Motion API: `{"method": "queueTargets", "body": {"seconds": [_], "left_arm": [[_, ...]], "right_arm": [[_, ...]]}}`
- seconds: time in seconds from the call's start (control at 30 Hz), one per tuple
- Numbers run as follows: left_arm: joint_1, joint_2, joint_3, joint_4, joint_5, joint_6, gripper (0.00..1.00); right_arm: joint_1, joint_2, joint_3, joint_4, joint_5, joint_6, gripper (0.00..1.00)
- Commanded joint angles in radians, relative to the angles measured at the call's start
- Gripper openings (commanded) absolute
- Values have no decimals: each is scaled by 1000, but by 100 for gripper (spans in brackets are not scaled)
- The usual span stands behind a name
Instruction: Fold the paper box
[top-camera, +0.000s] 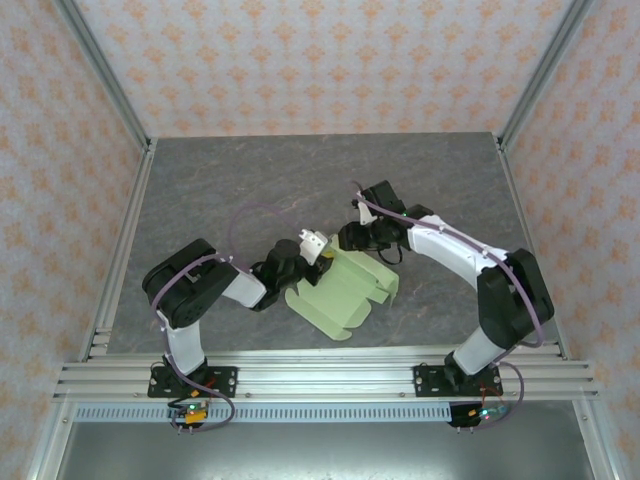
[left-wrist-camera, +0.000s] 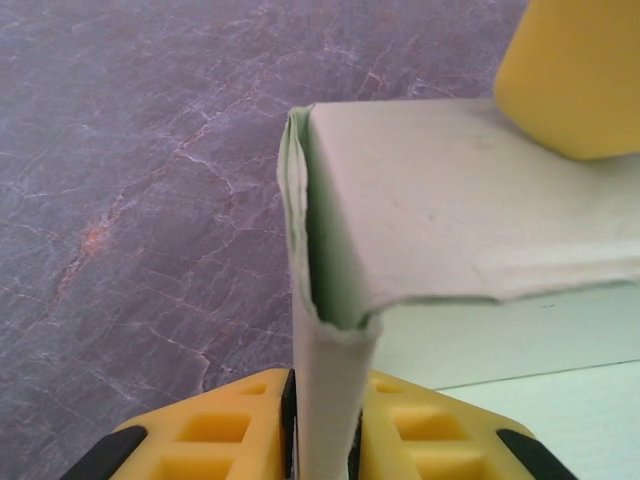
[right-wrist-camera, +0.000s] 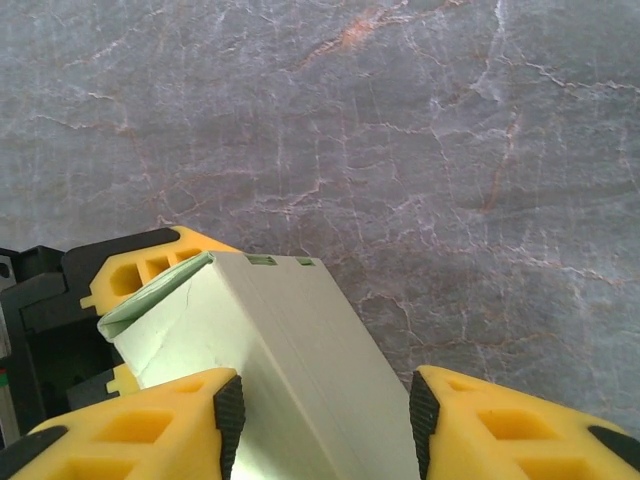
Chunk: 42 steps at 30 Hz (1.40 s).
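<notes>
The paper box (top-camera: 345, 292) is pale green card, partly folded, lying mid-table between the two arms. My left gripper (top-camera: 318, 252) reaches it from the left and is opening around a raised, doubled-over side wall (left-wrist-camera: 325, 380) at the box's corner. My right gripper (top-camera: 350, 240) comes from the right onto the adjoining wall. In the right wrist view that slotted wall (right-wrist-camera: 300, 340) lies between the open jaws of the right gripper (right-wrist-camera: 325, 420). Its left pad (right-wrist-camera: 230, 410) touches the card, and the right pad (right-wrist-camera: 422, 415) stands at the card's edge.
The grey marbled table (top-camera: 250, 190) has bare room behind and beside the box. Patterned walls and metal frame rails (top-camera: 120, 250) enclose it. One yellow finger of each gripper shows in the other wrist's view, close together over the same corner.
</notes>
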Motion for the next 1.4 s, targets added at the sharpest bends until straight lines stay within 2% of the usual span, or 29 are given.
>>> {"method": "queueTargets", "body": {"seconds": [0.0, 0.07, 0.13, 0.17, 0.23, 0.4, 0.47, 0.67, 0.8, 0.97, 1.37], "left_arm": [[9, 2, -24, 127, -19, -32, 25], [9, -14, -48, 171, -61, -41, 26], [7, -39, -45, 142, -78, -21, 26], [8, -49, -38, 120, -74, -11, 21], [5, -59, -25, 93, -72, 2, 20], [-18, -26, -36, 198, -160, 11, 15], [-27, -8, -29, 212, -187, 20, 9], [-64, 57, -26, 254, -231, 78, 0], [-78, 56, -26, 237, -250, 107, 1], [-78, 56, -20, 208, -233, 95, 10], [-78, 110, -19, 220, -211, 53, 22]], "right_arm": [[0, 34, 2, 21, -32, -18, 50], [1, 40, 5, 10, -30, -20, 50], [0, 42, 6, -3, -32, -17, 50], [1, 41, 3, -3, -42, -13, 50], [1, 38, -5, 7, -61, -5, 49], [10, 33, -28, 23, -80, 34, 47], [12, 25, -47, 44, -82, 51, 47], [22, 11, -60, 41, -67, 78, 48], [24, -3, -47, 13, -46, 78, 49], [25, -6, -50, 17, -36, 68, 49], [41, -4, -67, 54, -68, 100, 49]]}}
